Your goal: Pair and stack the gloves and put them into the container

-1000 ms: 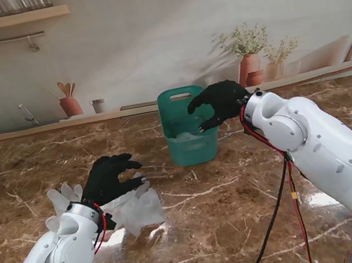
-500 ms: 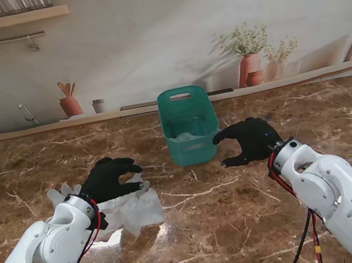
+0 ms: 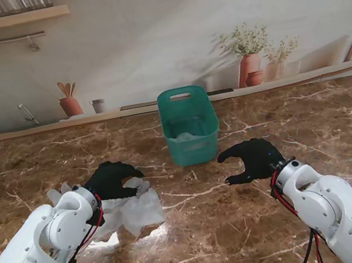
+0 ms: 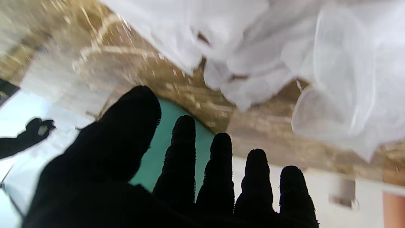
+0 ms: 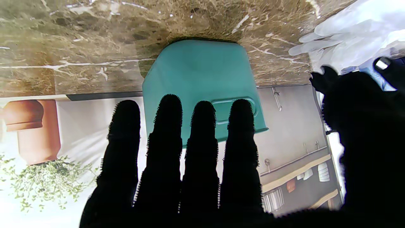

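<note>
Black-gloved left hand (image 3: 111, 181) hovered over the crumpled, thin, translucent white gloves (image 3: 132, 211) on the brown marble-look table (image 3: 221, 232), fingers apart, nothing gripped. Right hand (image 3: 252, 157) also empty, splayed, w/ the teal plastic container (image 3: 190, 132) just beyond. Risk: filmy layers slip or separate when pinched.

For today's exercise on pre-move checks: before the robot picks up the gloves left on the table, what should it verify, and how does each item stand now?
1. Left hand free, fingers apart: ok.
2. Left hand over the gloves: ok, at their far edge.
3. Gloves paired and stacked flat: not ok, they lie crumpled.
4. Right hand empty, clear of the container: ok.
5. Container upright, open: ok.
6. Room left in the container: cannot tell; something pale lies inside.
</note>
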Motion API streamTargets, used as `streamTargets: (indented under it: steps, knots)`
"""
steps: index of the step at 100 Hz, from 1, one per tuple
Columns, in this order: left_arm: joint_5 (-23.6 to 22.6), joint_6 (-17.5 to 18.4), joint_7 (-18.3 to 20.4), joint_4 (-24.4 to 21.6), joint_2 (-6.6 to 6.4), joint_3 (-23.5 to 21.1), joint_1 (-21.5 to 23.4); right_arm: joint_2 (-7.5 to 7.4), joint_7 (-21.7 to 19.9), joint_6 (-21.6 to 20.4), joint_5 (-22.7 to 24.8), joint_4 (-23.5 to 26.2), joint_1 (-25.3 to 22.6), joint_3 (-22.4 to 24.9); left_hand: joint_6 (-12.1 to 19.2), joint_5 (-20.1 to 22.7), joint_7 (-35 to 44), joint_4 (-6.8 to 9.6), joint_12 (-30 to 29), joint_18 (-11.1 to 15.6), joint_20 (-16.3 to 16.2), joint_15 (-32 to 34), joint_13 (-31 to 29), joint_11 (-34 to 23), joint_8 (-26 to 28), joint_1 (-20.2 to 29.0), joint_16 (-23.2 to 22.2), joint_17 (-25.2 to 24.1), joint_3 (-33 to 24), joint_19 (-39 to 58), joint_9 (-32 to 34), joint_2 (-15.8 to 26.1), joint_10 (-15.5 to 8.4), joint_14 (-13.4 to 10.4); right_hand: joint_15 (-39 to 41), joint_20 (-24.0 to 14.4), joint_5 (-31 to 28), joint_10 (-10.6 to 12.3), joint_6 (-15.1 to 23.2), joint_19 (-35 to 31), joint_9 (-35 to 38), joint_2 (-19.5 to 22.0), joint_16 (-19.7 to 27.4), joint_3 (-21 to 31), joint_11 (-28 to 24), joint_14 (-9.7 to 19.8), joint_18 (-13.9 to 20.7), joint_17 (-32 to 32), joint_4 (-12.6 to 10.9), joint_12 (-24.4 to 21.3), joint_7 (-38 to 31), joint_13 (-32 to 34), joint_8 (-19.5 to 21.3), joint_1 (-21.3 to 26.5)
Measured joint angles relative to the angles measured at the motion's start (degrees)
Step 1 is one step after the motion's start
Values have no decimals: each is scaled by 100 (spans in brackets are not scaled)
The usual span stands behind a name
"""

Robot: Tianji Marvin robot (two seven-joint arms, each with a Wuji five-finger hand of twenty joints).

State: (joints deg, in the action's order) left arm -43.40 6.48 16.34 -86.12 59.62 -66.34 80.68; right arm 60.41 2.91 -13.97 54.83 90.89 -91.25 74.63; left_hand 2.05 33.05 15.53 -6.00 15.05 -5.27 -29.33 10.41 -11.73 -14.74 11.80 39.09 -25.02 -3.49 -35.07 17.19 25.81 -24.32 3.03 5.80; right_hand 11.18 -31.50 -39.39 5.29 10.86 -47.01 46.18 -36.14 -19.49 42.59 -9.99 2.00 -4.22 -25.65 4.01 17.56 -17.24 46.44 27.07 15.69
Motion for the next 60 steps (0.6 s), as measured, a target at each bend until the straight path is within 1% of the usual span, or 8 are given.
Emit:
streamTargets:
  steps: [5,14,26,33,45,46,49,60]
  knots:
    - [143,4,275,45,-28,76,-91,2,-3,9,-16,-3,-13,0,1,0,0,0,3,29,-293,-43,132,-37,0,-4,-1,-7,9,-306,-1,-88,-2,-11,1,0,0,-1,0,0,0,0,0,0,0,-1,0,2,0,0,0,0,0,0]
    - [330,117,353,135,-56,128,-154,4,-4,29,-38,-8,-28,0,152,-88,-32,0,36,34,-326,-123,282,50,0,-63,-5,-10,-46,-707,-327,-179,-11,-29,9,0,0,-1,0,2,0,0,0,0,0,-1,-4,38,0,0,0,0,0,0]
    - [523,691,614,215,-93,37,-134,7,-39,66,-54,-8,-46,4,449,-88,132,0,36,63,169,-195,422,108,21,-63,-6,13,2,-1075,-439,-315,-54,-89,10,0,0,-3,-1,3,0,15,0,0,0,-3,-5,48,0,0,0,0,0,1]
    - [649,888,848,212,-111,-88,-66,7,-69,93,-55,-2,-55,5,515,-58,183,0,36,108,419,-264,572,139,72,-63,-5,39,-14,-1203,-567,-425,-62,-137,10,0,0,-4,-3,3,0,36,0,0,0,-6,-5,52,0,0,0,0,0,1]
    - [805,929,1211,138,-197,-242,101,7,-77,135,-94,1,-62,-13,565,32,270,0,-21,112,827,-397,664,193,77,-74,19,88,-32,-1379,-652,-593,-69,-150,11,0,0,-11,-7,3,0,48,0,1,0,-53,-9,55,0,0,0,0,0,3]
    - [805,930,1228,132,-207,-243,111,7,-77,138,-98,1,-62,-17,569,34,290,47,-22,113,856,-399,664,193,80,-150,30,89,-41,-1391,-652,-596,-70,-150,11,0,0,-12,-7,3,0,48,0,1,0,-53,-9,55,0,0,0,0,0,3]
    - [800,935,1255,120,-234,-243,135,7,-77,142,-109,0,-61,-31,572,34,290,-10,-24,117,940,-409,671,193,80,-259,46,94,13,-1415,-652,-669,-74,-150,12,0,0,-12,-7,3,0,48,0,1,0,-53,-9,55,0,0,0,0,0,3]
    - [772,1033,1386,97,-299,-240,180,7,-108,161,-147,-7,-52,-80,572,34,285,-10,-77,146,1203,-545,698,282,81,-409,53,99,-41,-1494,-795,-894,-106,-153,12,0,0,-21,-8,4,0,52,0,1,0,-54,-10,56,0,0,0,0,0,4]
